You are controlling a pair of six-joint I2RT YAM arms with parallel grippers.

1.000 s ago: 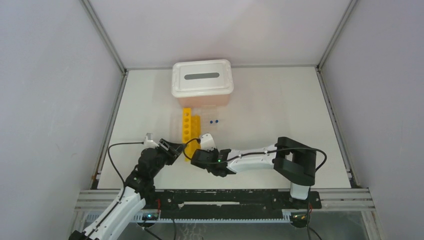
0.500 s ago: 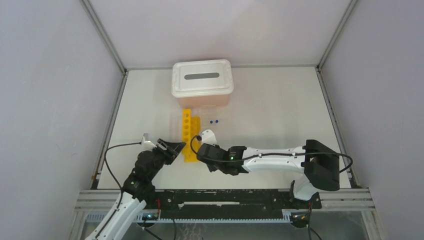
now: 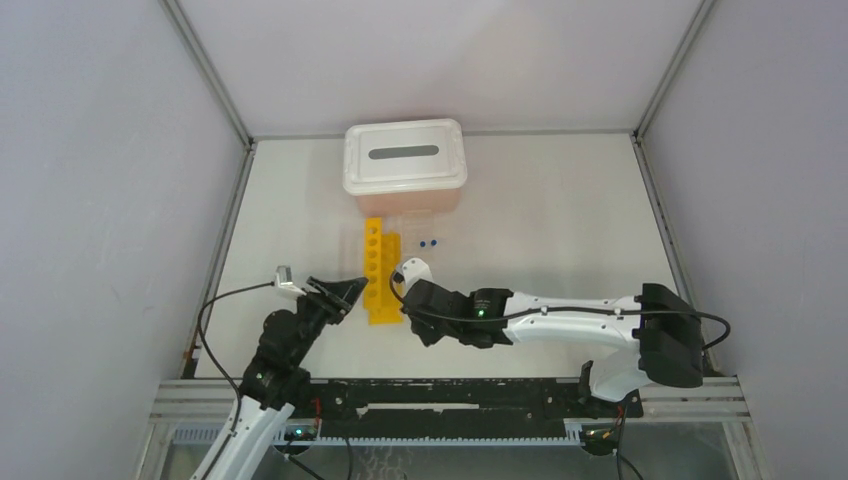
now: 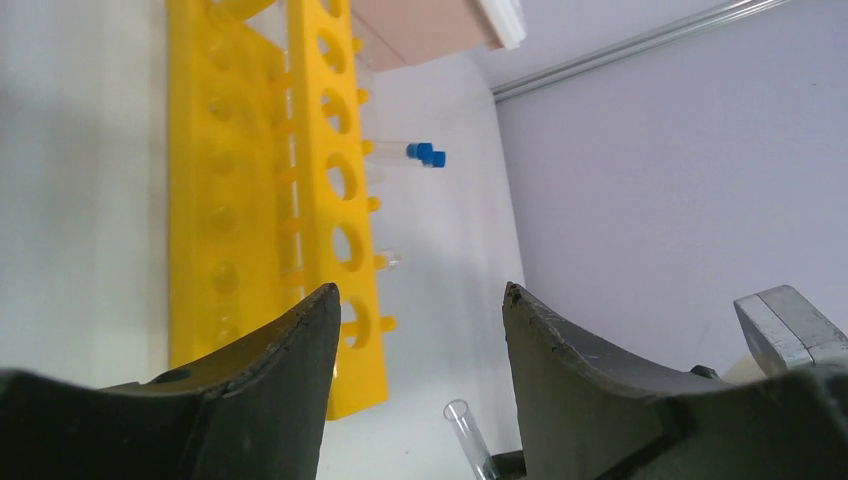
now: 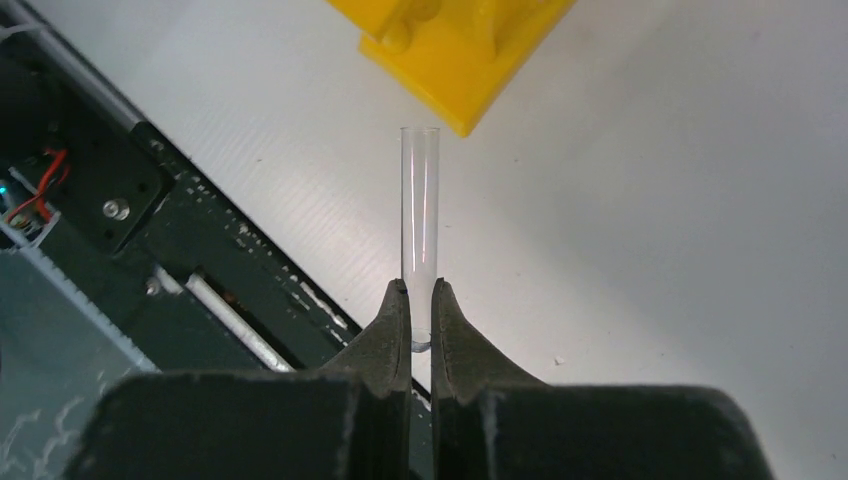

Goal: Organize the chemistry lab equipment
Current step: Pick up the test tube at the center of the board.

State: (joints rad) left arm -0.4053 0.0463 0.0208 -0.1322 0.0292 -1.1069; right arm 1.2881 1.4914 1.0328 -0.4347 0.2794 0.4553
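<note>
A long yellow rack [image 3: 374, 268] with round holes lies on the table in front of the pink bin; it also shows in the left wrist view [image 4: 262, 200] and the right wrist view [image 5: 455, 45]. My right gripper [image 3: 412, 305] [image 5: 421, 287] is shut on a clear open-ended glass tube [image 5: 420, 215], held just off the rack's near end; the tube's mouth shows in the left wrist view [image 4: 466, 422]. My left gripper [image 3: 343, 296] [image 4: 420, 295] is open and empty, left of the rack's near end. Two blue-capped tubes [image 3: 431, 243] [image 4: 425, 153] stand right of the rack. I cannot make out the clear gridded rack.
The pink bin with a white slotted lid [image 3: 405, 165] stands behind the rack, its corner in the left wrist view [image 4: 420, 25]. Another small clear tube [image 4: 388, 260] lies against the rack's right side. The black rail [image 3: 450, 395] runs along the table's near edge.
My right arm's elbow has swung out to the right while its gripper stayed by the rack's near end with the tube. My left gripper has risen slightly.
</note>
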